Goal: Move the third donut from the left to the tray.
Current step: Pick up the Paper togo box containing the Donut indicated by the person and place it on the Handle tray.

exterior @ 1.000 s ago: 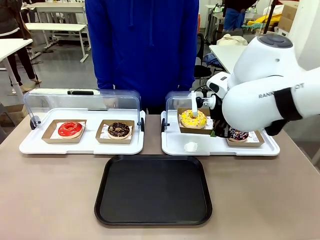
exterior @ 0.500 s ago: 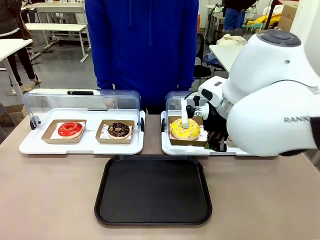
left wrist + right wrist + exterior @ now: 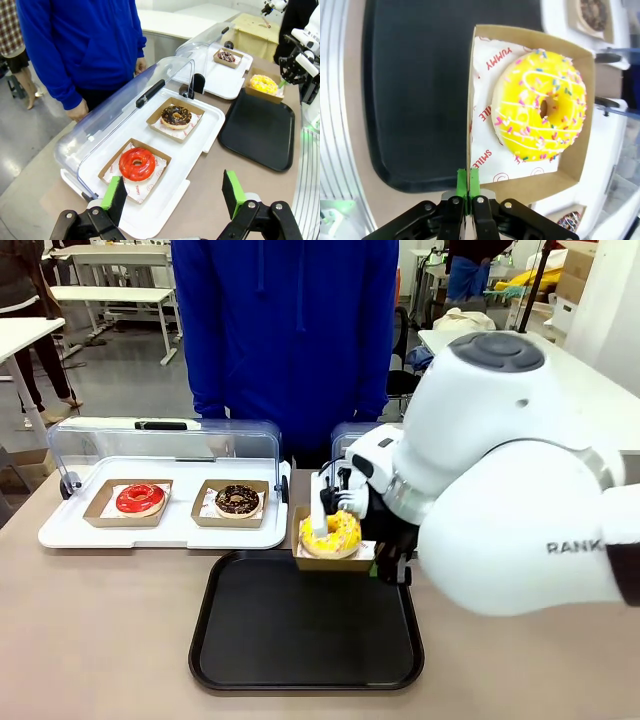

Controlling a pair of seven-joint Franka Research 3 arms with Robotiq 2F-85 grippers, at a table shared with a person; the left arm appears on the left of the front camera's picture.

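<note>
The third donut (image 3: pixel 333 531), yellow-iced with sprinkles, sits in its square brown cardboard holder (image 3: pixel 322 560), which hangs just over the far edge of the black tray (image 3: pixel 300 640). My right gripper (image 3: pixel 376 562) is shut on the holder's side wall. In the right wrist view its fingertips (image 3: pixel 468 183) pinch the cardboard edge, with the donut (image 3: pixel 542 120) beyond them and the tray (image 3: pixel 415 100) below. In the left wrist view my left gripper (image 3: pixel 174 200) stands open and holds nothing, high over the table's left end, far from the yellow donut (image 3: pixel 263 83).
A white tray with a raised clear lid (image 3: pixel 160 530) holds a red-iced donut (image 3: pixel 140 498) and a chocolate donut (image 3: pixel 237 499). A second white tray (image 3: pixel 220 75) carries another chocolate donut (image 3: pixel 226 56). A person in a blue hoodie (image 3: pixel 285 340) stands at the far side.
My right gripper has carried the yellow donut in its holder out of the right white tray, leftwards and nearer, to above the black tray's far edge.
</note>
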